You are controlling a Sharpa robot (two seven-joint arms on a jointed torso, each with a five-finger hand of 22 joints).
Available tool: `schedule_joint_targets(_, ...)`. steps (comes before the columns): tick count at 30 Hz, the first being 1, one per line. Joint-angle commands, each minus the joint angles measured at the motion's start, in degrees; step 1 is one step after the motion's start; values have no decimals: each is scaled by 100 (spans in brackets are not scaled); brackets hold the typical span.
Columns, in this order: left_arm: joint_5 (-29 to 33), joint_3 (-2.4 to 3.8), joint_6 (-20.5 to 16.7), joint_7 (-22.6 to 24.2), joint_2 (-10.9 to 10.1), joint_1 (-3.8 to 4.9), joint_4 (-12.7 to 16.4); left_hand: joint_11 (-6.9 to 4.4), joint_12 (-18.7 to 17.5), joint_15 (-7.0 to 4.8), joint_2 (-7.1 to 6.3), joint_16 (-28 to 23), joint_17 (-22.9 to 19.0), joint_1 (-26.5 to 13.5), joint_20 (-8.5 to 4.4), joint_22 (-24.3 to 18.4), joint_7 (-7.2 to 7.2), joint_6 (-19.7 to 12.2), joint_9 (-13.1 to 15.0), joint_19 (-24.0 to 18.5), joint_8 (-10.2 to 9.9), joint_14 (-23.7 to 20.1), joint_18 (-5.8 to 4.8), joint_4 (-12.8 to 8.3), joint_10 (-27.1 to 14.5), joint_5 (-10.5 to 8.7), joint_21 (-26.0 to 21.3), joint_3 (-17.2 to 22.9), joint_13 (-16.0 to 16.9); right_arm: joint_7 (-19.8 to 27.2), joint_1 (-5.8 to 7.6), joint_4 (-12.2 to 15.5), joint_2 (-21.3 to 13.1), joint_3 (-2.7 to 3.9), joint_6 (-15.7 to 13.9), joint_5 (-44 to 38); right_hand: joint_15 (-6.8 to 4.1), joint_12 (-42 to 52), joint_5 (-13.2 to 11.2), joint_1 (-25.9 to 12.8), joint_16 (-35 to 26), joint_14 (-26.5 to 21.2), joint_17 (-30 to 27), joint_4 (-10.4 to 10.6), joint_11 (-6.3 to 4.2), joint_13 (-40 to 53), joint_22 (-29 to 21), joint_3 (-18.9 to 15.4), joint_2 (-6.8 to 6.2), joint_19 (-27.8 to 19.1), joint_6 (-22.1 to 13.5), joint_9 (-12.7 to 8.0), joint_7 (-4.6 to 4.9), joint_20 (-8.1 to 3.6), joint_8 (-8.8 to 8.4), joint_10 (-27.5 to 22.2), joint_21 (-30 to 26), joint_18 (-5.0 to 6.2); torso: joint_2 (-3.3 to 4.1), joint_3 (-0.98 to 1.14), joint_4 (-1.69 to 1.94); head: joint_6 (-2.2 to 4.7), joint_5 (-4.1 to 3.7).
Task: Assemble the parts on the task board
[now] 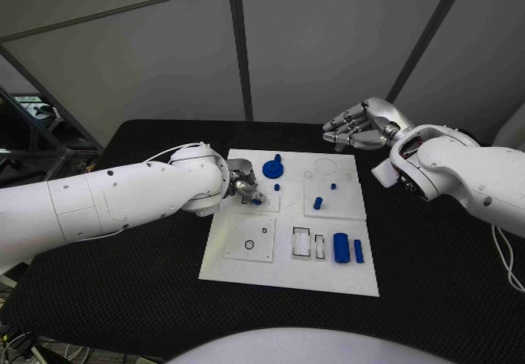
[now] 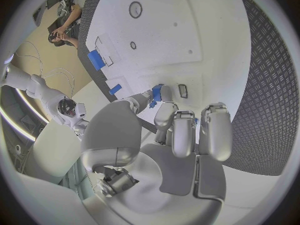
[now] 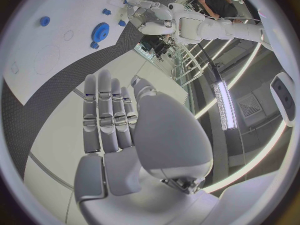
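While the left silver many-fingered hand [image 1: 247, 189] pinches a small blue plastic peg [image 2: 155, 93] at its fingertips, low over the white flat task board [image 1: 287, 277] at its left-hand recessed tile, the right silver hand [image 1: 358, 127] hangs off the board's far right corner w/ fingers together, holding nothing. Peg judged light, rigid, smooth; likely slippery, so grip at mid-body, axis kept upright. Other parts on board: blue toothed gear [image 1: 272, 168], blue short stud [image 1: 317, 202], blue cylinder [image 1: 341, 247]. Surface: black textured table [image 1: 131, 288], matte. Room: pale panel walls behind.
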Motion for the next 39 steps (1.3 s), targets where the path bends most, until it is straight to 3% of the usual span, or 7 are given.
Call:
schedule_joint_targets(1, 5, -4, 114, -7, 38, -2, -14, 2, 39, -45, 10, 0, 858, -56, -10, 291, 7, 50, -3, 44, 4, 428, -68, 1, 44, 17, 32, -36, 25, 31, 9, -5, 3, 3, 29, 11, 32, -24, 24, -51, -20, -19, -6, 38, 24, -7, -5, -7, -7, 3, -39, -1, 19, 53, -24, 4, -40, 55, -4, 0, 4, -8, 2)
schedule_joint_targets(25, 24, -3, 130, -6, 142, -2, -187, -27, 128, -73, 146, 2, 868, -646, -44, 449, -23, 187, 32, 133, -42, 432, -102, 301, 143, 17, 122, -203, 139, 22, 9, -6, 5, 3, 68, 11, 36, -29, 29, -84, -26, -19, -5, 61, 27, -10, -13, -16, -8, 7, -44, 0, 21, 58, -23, 3, -53, 56, -5, -4, 6, -1, -1)
schedule_joint_targets(39, 36, -3, 111, -3, 137, -2, -209, -31, 144, -75, 44, 2, 873, -983, -48, 506, -30, 275, 57, 161, -68, 434, -113, 495, 181, 15, 150, -572, 170, 17, 9, -11, 2, 3, 104, 11, 43, -38, 32, -129, -40, -24, -6, 88, 35, -15, -25, -41, -27, 10, -58, -1, 27, 66, -25, -8, -76, 57, -4, -8, 6, -7, -9)
